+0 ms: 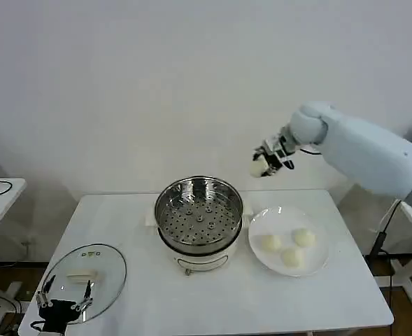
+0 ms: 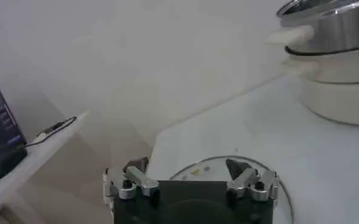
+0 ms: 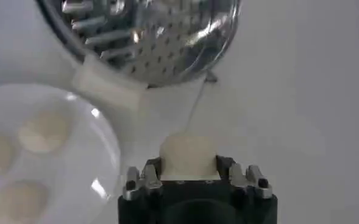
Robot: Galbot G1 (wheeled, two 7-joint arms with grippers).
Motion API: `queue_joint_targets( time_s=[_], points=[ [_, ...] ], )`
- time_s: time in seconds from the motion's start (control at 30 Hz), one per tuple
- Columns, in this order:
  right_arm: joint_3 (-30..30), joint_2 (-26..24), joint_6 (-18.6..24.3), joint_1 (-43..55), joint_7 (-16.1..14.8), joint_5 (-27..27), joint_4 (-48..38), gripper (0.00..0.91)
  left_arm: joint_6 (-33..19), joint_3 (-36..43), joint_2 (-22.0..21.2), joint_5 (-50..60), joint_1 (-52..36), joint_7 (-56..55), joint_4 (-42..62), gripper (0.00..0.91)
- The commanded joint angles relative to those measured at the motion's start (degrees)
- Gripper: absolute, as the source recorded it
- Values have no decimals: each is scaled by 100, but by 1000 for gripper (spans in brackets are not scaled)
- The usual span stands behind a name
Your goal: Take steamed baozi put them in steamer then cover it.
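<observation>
Right hand is up in the air, above and a bit behind the gap between the steamer and the white plate, clamped around one steamed baozi. From the right wrist cam you can see the bun wedged snug between the two fingers, with the perforated steamer floor and the plate far below it.

Three more baozi sit on that plate in a little cluster, just right of the steamer on the bench. Steamer basket looks empty, just shiny holes, sitting on its white pot base.

Left hand is parked low at the front-left corner of the bench, hanging over the near edge of the cover, fingers spread apart and gripping nothing. The cover lies flat on the bench, well left of the steamer, white handle up. Left wrist cam shows the glass rim just past the fingertips.
</observation>
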Motion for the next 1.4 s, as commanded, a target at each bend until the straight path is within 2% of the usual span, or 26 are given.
queue_joint_targets(
  time_s=[0.03,0.27,0.4,0.83,1.4],
  points=[
    [-744,941,268,436,63,421,105,605,-1,-61,7,-22,18,8,-30,907],
    [-1067,1315,782,245,252,185,101,605,-7,-141,13,-36,50,5,-29,907],
    [-1109,1431,1074,129,373,-393,-10,605,-6,-154,-19,-34,38,3,-28,907],
    [-983,1769,2194,-325,857,-1815,-1033,605,-32,-195,-90,-42,34,-3,30,907],
    [-819,2055,2724,-631,1141,-2368,-1592,605,-51,-242,-98,-64,36,-5,45,907]
  ],
)
